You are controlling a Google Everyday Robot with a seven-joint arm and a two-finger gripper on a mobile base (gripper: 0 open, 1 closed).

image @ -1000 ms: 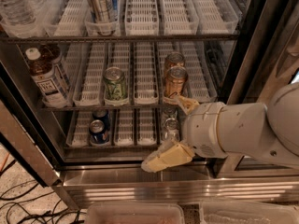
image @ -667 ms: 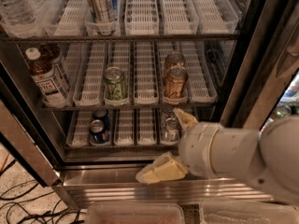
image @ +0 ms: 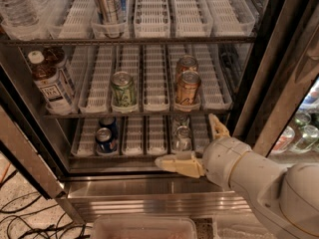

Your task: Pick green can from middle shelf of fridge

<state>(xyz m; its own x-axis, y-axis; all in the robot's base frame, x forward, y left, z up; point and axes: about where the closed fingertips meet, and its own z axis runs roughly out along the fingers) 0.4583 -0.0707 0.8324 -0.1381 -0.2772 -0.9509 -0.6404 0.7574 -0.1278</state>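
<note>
Green can (image: 123,88): green-white patterned label, silver rim, pull-tab lid. Upright at near end of white lane tray, middle shelf (image: 149,113), left of copper-orange cans (image: 188,86). Gripper (image: 186,140): released, fingers spread wide, empty, low right by bottom shelf, well apart from green can.

the hand (image: 186,140), low before the brushed steel base of the fridge (image: 149,193), has matt cream plastic fingers (image: 179,164) spread wide, on a smooth white arm (image: 259,176). the green can (image: 123,89) is glossy metal with a silver rim. the middle shelf (image: 149,114) is dark wire under white slotted plastic trays (image: 155,78). the copper cans (image: 188,87) shine; the bottle (image: 50,81) has a papery label.
</note>
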